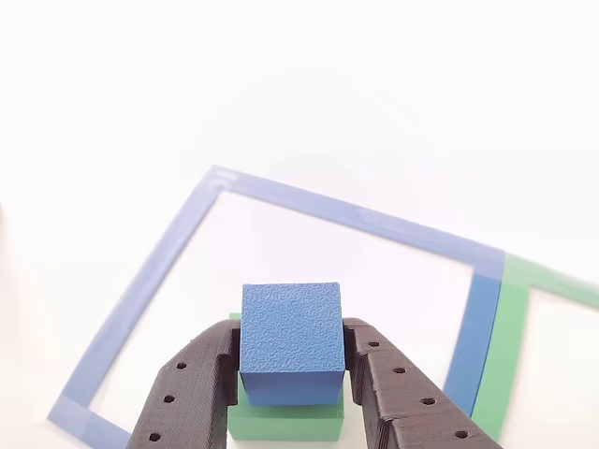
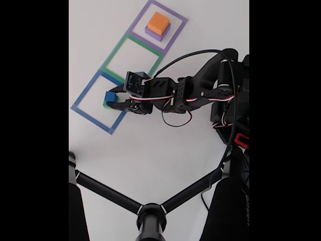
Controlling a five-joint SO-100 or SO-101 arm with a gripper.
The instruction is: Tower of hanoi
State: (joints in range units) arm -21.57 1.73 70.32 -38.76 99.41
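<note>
The black gripper (image 1: 291,360) has its two fingers pressed against the left and right sides of the blue cube (image 1: 291,341), closed just to the cube's width. The cube sits on top of the green block (image 1: 285,421), whose pale green edge shows beneath it. In the fixed view both lie inside the blue square outline (image 2: 98,106), toward its 3 o'clock side, on the white bench (image 2: 150,150). At 1 o'clock from there, past the green outline (image 2: 131,56), the orange block (image 2: 158,22) rests on the purple block (image 2: 155,33) within the purple outline (image 2: 158,26). The arm (image 2: 200,90) reaches in from 3 o'clock.
</note>
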